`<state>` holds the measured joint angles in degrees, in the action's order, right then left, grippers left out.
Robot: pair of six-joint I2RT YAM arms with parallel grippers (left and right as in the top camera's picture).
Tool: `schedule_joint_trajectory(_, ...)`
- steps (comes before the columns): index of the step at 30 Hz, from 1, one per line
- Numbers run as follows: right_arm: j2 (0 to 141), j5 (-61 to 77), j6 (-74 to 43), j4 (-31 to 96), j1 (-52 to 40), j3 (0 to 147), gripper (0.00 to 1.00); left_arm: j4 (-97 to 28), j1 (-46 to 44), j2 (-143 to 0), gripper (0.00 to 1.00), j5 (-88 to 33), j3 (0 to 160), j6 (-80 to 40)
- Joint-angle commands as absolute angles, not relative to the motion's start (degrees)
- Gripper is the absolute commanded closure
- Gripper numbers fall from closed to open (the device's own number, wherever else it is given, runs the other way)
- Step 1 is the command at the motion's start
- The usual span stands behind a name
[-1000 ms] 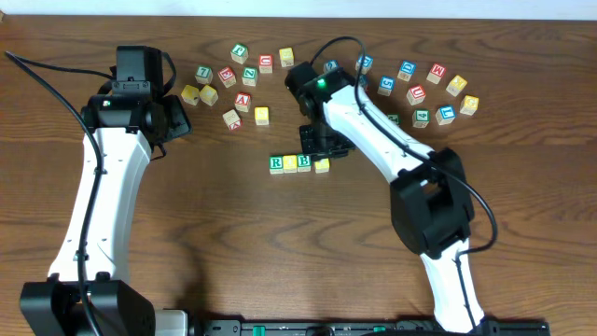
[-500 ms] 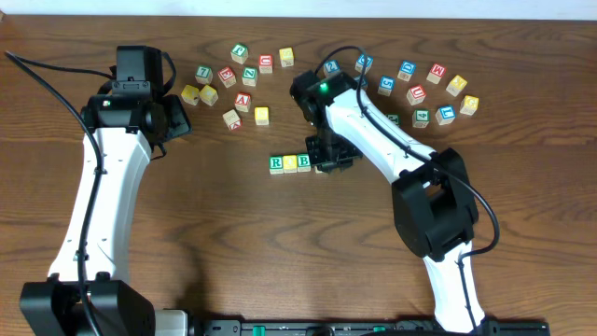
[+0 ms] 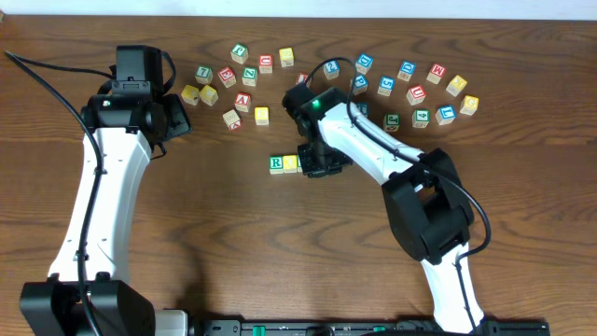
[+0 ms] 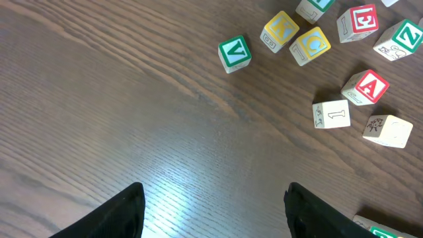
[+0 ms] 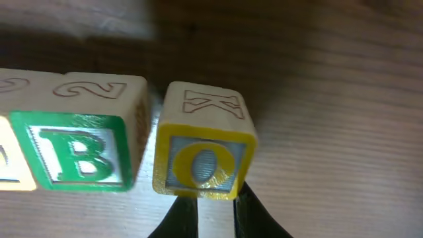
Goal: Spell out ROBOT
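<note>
A row on the table starts with the green R cube [image 3: 276,164] and a yellow cube [image 3: 290,163]. My right gripper [image 3: 317,161] covers the row's right end from overhead. In the right wrist view the green B cube [image 5: 79,149] stands beside the yellow O cube [image 5: 203,155], a thin gap between them. The right gripper [image 5: 216,198] is shut to a narrow slit with nothing in it, its fingers [image 5: 182,218] against the O cube's near side. My left gripper [image 4: 215,211] hangs open over bare wood. I cannot pick out the T among the loose cubes.
Loose letter cubes lie scattered along the back, from a yellow one [image 3: 190,93] at the left to another yellow one [image 3: 469,105] at the right. The left wrist view has a green V cube [image 4: 234,53], a yellow K cube [image 4: 279,31] and a red A cube [image 4: 365,87].
The right gripper has moved down over the row's right end, hiding the B and the last yellow cube from overhead. Its jaws have narrowed. The left arm has not moved.
</note>
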<state>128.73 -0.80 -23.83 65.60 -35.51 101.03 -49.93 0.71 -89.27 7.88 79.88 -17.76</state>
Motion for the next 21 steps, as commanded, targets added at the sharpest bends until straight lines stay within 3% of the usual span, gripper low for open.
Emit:
schedule_joint_trajectory(1, 127.52, -0.91, -23.49, 64.86, -36.49, 100.4, 0.88, -50.04, 0.95, -89.93, 0.33, 8.62, 80.84, -17.19)
schedule_joint_trajectory(8, 127.15, -0.89, -23.51, 65.84, -35.75, 100.86, 0.94, -50.04, 0.95, -89.93, 0.33, 8.62, 80.84, -17.19)
schedule_joint_trajectory(15, 125.47, 0.23, -23.7, 70.13, -30.61, 102.5, 0.89, -50.02, 0.95, -89.93, 0.33, 8.62, 80.84, -17.19)
schedule_joint_trajectory(21, 125.8, 5.61, -23.44, 66.24, -26.87, 101.89, 0.91, -49.6, 0.95, -89.93, 0.33, 8.62, 80.84, -17.19)
